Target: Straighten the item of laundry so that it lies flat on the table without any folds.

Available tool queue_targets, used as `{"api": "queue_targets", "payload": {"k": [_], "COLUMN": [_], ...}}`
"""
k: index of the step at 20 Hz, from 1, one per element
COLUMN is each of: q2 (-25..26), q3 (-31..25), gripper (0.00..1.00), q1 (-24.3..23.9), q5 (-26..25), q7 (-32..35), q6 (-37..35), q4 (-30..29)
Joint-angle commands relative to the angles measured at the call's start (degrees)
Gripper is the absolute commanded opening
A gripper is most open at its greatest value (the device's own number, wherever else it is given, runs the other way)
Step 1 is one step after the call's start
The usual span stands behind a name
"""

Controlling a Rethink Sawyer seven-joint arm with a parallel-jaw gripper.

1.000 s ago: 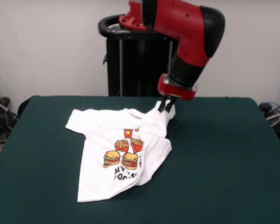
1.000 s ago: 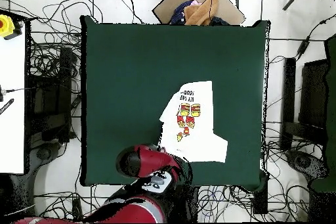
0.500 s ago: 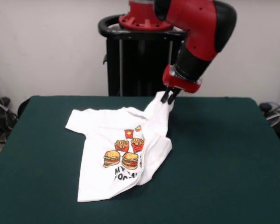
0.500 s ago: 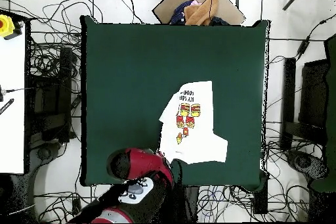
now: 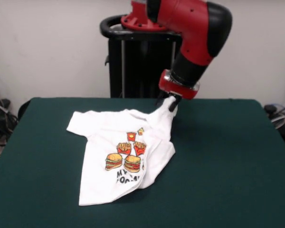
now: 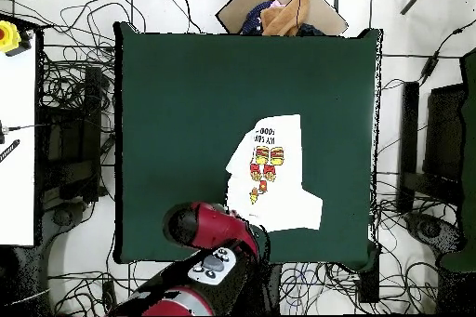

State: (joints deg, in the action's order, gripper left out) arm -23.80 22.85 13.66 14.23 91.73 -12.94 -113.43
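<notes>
Claw pinches a raised corner of the T-shirt, apparently to draw out folds; remaining cloth trails below and leftward, rumpled on the table.

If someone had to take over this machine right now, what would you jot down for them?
Gripper: jaws shut on a bunched part of the T-shirt, holding that part lifted off the table on the side nearest the robot.
T-shirt: most of it lies on the green top, print facing up, one sleeve spread out. The side under the gripper is doubled over, hiding part of the print and black lettering.
Done: one edge picked up.
Left: probably pull that side outward to undo the fold, lay it down, let go, then check for wrinkles.
</notes>
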Motion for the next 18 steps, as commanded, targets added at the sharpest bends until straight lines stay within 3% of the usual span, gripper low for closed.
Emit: {"api": "queue_targets", "payload": {"k": [1,9,12,16,18], "q2": [2.2,-0.3,1.7,2.6,1.4], "q3": [-9.2,-12.1,-10.6,-7.5,-8.7], "gripper": [1.0,1.0,1.0,1.0,1.0], "q1": [-3.1,-10.1,-9.7,-7.3,-8.6], "q5": [4.9,3.0,3.4,4.4,3.6], "q7": [16.5,13.2,13.5,12.5,11.1], "q6": [6.4,10.5,12.3,8.0,3.8], "q4": [0.6,3.4,5.6,7.6,7.8]}}
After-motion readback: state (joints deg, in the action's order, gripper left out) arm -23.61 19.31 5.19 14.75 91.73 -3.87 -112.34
